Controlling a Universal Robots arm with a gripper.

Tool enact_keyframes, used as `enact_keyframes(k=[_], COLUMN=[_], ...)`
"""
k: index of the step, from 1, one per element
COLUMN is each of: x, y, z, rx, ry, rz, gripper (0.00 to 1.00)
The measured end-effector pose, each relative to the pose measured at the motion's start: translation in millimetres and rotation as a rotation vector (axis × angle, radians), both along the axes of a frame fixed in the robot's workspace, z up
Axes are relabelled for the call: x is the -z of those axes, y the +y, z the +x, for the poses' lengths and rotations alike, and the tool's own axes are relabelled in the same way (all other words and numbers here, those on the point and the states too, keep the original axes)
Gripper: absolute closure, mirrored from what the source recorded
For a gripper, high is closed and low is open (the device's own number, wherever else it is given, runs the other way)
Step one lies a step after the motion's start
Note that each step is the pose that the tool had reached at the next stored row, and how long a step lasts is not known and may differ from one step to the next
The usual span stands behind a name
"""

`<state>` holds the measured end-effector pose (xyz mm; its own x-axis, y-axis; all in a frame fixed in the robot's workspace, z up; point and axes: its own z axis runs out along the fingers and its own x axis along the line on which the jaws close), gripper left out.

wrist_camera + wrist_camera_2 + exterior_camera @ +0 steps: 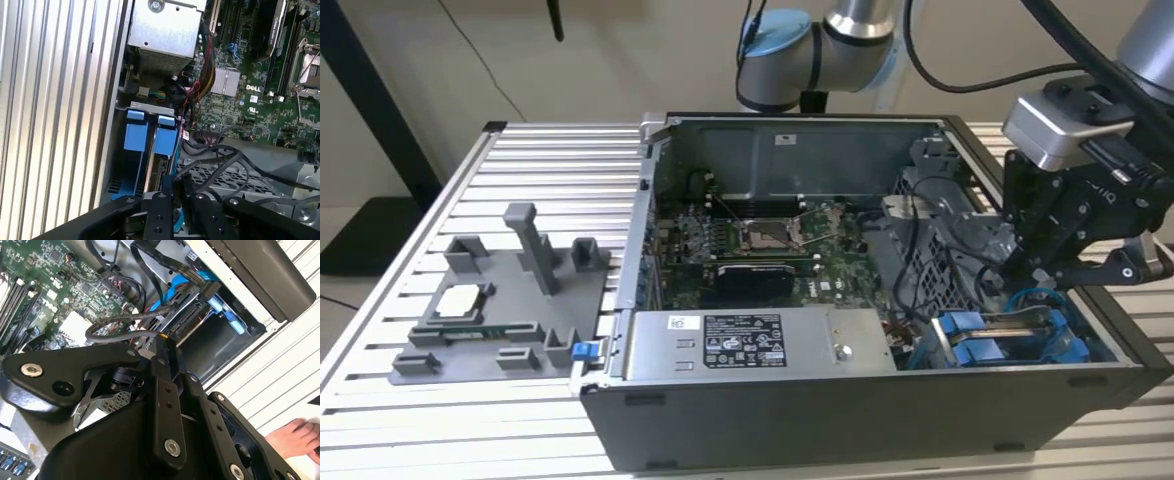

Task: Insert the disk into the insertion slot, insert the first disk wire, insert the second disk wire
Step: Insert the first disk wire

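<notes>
Gripper [1034, 275] of mine, black and two-fingered, hangs low inside the open dark-grey computer case [854, 420] at the exterior view's right. It is closed, as far as I can judge, on the plug end of a thin black disk wire [130, 332]. The flat silver-grey disk in its bright blue plastic carrier [165, 142] already sits in the grey metal insertion slot [117, 150], so I hold the plug just beside it, presumably to meet its connector.

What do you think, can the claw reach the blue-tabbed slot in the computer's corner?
Probably yes. The claw hangs just above the insertion slot, and the case lies open there. Black cables pass close by its tip and might crowd it.
</notes>
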<state>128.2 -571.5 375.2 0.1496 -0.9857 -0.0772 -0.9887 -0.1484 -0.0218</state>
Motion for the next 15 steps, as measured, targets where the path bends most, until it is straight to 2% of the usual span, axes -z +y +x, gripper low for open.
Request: enact_keyframes(k=[3,11,15], x=[1.7,8.8,12.2], y=[-1.7,-2.9,-3.5], z=[0.1,0.1,0.4], rx=[0.019,0.12,0.151], ry=[0.0,0.0,0.0], rz=[0.0003,0.0,0.0], gripper=[1.0,1.0,1.0])
